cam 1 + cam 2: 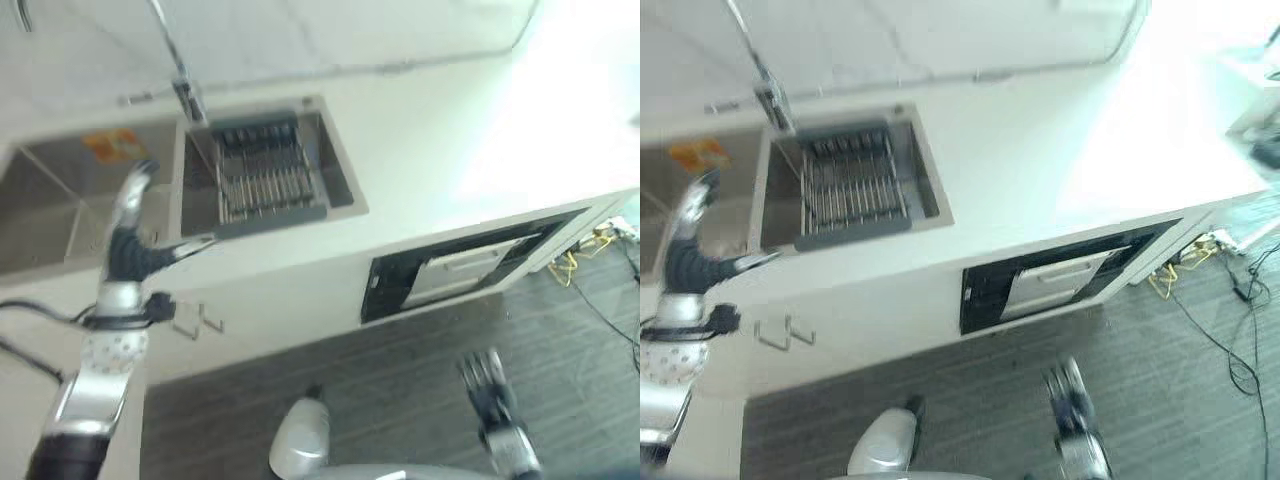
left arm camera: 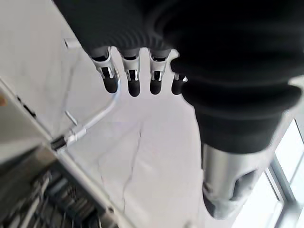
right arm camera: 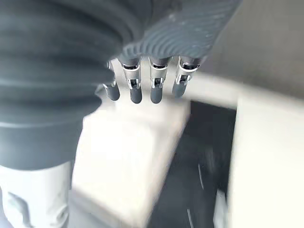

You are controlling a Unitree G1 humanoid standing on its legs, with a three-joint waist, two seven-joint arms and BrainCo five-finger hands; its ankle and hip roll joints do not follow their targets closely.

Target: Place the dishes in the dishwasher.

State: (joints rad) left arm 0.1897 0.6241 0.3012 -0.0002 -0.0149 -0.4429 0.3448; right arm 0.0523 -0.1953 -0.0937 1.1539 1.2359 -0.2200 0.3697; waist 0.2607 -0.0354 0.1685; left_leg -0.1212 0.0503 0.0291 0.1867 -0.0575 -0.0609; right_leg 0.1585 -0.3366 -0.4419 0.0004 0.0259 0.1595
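While the dishwasher (image 1: pixel 470 270) under the counter (image 1: pixel 420 150) is standing with its door shut, a pale patch showing on the dark front, no dish is being carried by either hand, and none can be made out with certainty anywhere. The dish rack (image 1: pixel 262 175) in the right sink basin (image 1: pixel 335 170) is looking bare of plates, and the orange object (image 1: pixel 112 146) in the left basin is too blurred to be identified. Such a scene is fitting either a moment when dishes are yet to be fetched or one when they are already stowed behind the door, so no particular move is being called for; whichever applies, any reach towards the rack is best being kept clear of the faucet (image 1: pixel 175 60) rising just behind it, and the door is needing to be fully down for any loading. The left hand (image 1: pixel 130 225) is being held raised above the counter edge beside the sink, fingers (image 2: pixel 134 83) straight and relaxed, nothing gripped, thumb stuck out sideways. The right hand (image 1: pixel 490 395) is hanging low over the floor (image 1: pixel 400 370) before the dishwasher, its fingers (image 3: pixel 156 90) likewise extended and empty.
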